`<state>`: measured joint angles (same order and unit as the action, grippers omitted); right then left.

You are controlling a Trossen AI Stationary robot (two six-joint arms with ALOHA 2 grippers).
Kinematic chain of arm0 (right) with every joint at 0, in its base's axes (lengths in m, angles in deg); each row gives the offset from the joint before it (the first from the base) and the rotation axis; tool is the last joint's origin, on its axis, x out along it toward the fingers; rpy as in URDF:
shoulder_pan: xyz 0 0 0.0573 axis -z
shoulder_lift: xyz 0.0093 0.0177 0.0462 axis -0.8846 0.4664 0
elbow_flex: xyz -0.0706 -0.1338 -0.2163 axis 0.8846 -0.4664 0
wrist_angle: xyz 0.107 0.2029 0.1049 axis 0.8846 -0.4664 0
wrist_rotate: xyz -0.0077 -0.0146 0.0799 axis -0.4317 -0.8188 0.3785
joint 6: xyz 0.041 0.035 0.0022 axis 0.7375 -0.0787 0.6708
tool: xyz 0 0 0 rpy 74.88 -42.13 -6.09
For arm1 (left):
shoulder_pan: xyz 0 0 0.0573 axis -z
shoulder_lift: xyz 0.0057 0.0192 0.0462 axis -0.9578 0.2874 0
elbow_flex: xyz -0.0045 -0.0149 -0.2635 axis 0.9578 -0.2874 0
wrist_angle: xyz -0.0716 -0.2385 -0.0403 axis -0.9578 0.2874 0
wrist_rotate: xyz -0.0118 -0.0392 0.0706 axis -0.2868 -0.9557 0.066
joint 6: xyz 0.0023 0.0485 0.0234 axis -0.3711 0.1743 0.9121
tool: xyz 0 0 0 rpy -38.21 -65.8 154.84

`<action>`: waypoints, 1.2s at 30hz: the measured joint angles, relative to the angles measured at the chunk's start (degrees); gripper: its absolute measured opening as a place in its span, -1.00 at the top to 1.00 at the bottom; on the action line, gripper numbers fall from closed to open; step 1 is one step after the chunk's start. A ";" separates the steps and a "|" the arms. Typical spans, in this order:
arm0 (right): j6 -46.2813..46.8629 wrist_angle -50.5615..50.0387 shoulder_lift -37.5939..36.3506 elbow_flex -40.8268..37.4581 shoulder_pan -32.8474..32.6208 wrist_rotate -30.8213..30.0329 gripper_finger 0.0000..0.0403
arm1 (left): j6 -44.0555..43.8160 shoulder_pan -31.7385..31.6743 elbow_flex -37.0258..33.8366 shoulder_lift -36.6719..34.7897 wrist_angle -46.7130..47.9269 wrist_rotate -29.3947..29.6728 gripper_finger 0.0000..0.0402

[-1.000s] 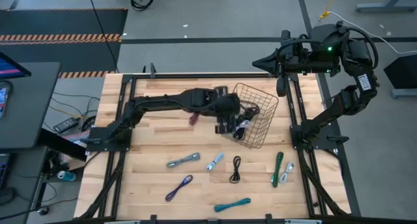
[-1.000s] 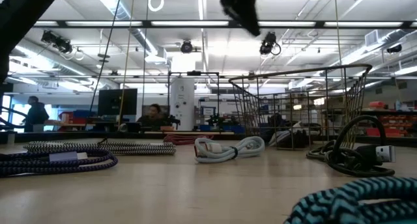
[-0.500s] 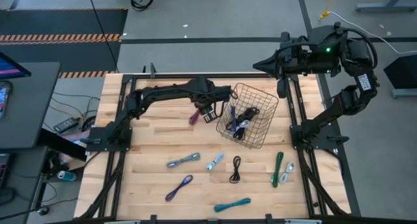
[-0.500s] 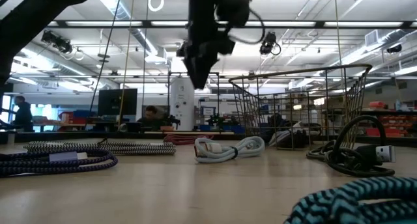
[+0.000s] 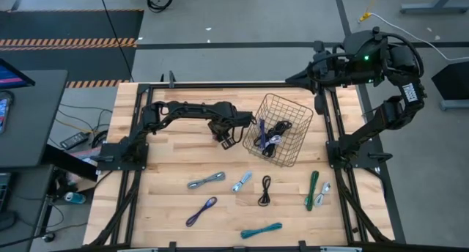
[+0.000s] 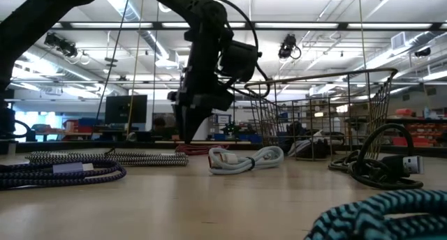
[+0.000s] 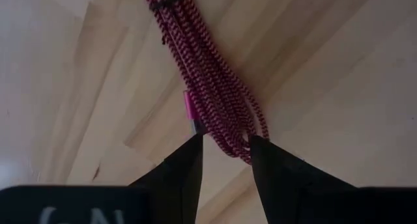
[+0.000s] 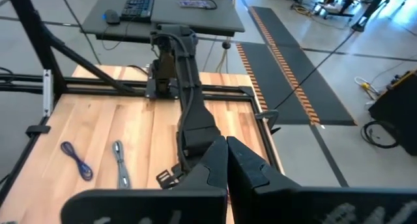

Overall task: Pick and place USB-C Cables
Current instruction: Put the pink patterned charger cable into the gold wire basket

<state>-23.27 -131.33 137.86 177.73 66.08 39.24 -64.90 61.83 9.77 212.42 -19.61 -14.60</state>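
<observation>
Maroon cable lies on the table — left tool parted astride its end (right tool closed).

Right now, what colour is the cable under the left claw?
Maroon-pink with a dark braided pattern, clearest in the left wrist view.

Bright, even light falls from long ceiling strip lamps, which flare white in the low view. Shadows on the pale wooden tabletop are soft and faint. The teal braided cable nearest the low camera is blurred.
</observation>
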 joint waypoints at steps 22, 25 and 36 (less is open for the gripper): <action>-1.12 -1.08 0.00 0.00 0.00 3.03 1.00 | -0.57 -2.45 -0.11 -0.02 -5.13 2.82 0.33; -1.09 -1.09 0.00 0.00 0.00 3.03 1.00 | 0.61 -3.22 -0.11 -0.02 -6.39 -0.33 0.33; -1.05 -1.14 0.00 0.00 0.00 4.55 1.00 | 2.35 -5.97 -0.11 -0.02 -8.49 -1.49 0.33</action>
<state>-24.32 -132.47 137.86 177.73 66.08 43.80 -62.55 55.86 9.66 212.40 -28.10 -16.09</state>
